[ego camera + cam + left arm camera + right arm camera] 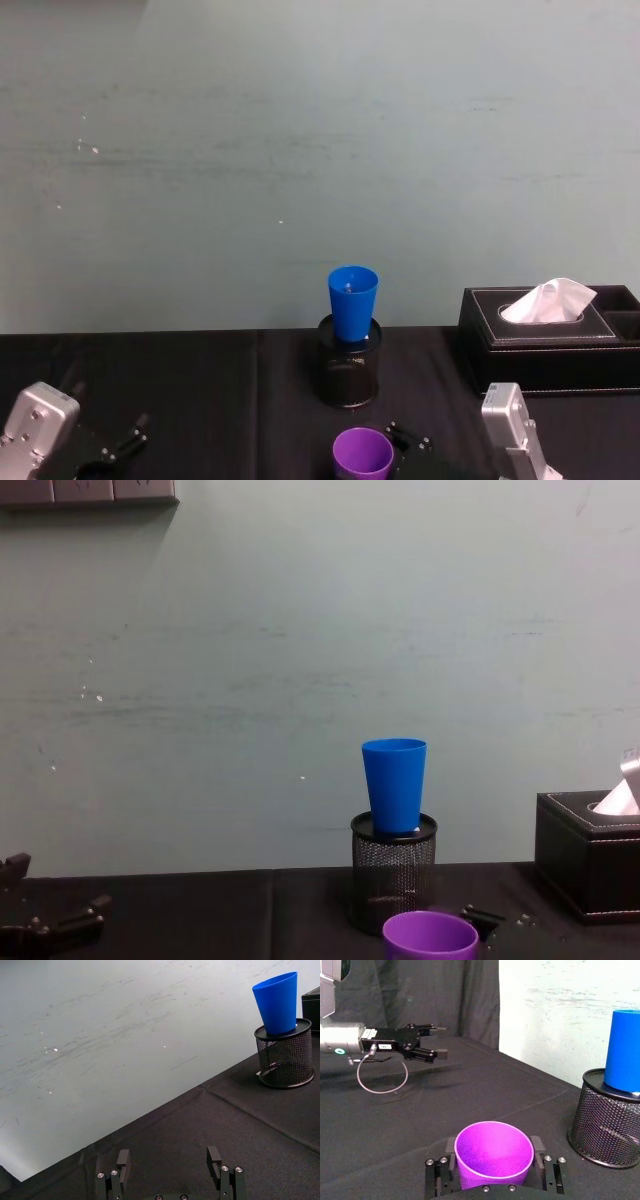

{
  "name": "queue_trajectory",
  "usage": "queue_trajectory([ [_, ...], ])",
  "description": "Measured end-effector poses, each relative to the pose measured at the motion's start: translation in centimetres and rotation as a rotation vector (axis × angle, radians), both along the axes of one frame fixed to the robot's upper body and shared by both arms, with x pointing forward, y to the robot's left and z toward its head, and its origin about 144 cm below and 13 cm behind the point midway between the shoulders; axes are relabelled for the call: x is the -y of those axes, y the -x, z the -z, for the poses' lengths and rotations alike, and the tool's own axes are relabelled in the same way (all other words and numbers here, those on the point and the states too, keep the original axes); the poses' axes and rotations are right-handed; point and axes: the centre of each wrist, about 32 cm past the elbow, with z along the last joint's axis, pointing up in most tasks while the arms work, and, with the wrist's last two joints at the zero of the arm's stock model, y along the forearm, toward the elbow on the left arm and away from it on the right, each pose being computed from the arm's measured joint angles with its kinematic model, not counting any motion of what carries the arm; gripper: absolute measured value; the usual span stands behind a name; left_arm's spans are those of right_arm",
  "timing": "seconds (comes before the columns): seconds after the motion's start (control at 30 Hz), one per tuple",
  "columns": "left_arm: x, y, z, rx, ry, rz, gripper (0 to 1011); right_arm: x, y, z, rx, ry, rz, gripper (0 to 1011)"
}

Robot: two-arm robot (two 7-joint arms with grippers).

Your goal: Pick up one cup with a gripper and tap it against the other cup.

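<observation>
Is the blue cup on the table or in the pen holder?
In the holder: the blue cup stands upright, base sunk inside the mesh pen holder.

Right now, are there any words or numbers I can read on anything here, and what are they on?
No text is readable here.
The white label on the left gripper: too small to read.
No writing visible on the blue cup, the purple cup in the right gripper, the tissue box or the mesh pot.

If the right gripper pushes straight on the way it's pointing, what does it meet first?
Probably nothing: the right gripper, around the purple plastic cup, aims past the black mesh pen holder, across black tablecloth.
</observation>
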Motion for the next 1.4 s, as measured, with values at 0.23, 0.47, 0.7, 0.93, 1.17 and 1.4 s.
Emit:
queue_trajectory([
  [0.23,0.0,0.0,0.0,0.0,0.0,0.0,1000,0.0,0.0,0.0,-0.001,0.0,-0.001,799],
  [0.47,0.0,0.0,0.0,0.0,0.0,0.0,1000,0.0,0.0,0.0,-0.001,0.0,0.0,765],
  [0.7,0.0,0.0,0.0,0.0,0.0,0.0,1000,0.0,0.0,0.0,-0.001,0.0,0.0,742],
  [0.93,0.0,0.0,0.0,0.0,0.0,0.0,1000,0.0,0.0,0.0,-0.001,0.0,0.0,739],
  [1.17,0.0,0.0,0.0,0.0,0.0,0.0,1000,-0.1,-0.1,-0.5,0.01,-0.002,-0.013,739],
  [1.4,0.0,0.0,0.0,0.0,0.0,0.0,1000,-0.3,-0.6,-2.9,0.032,0.0,-0.041,739],
])
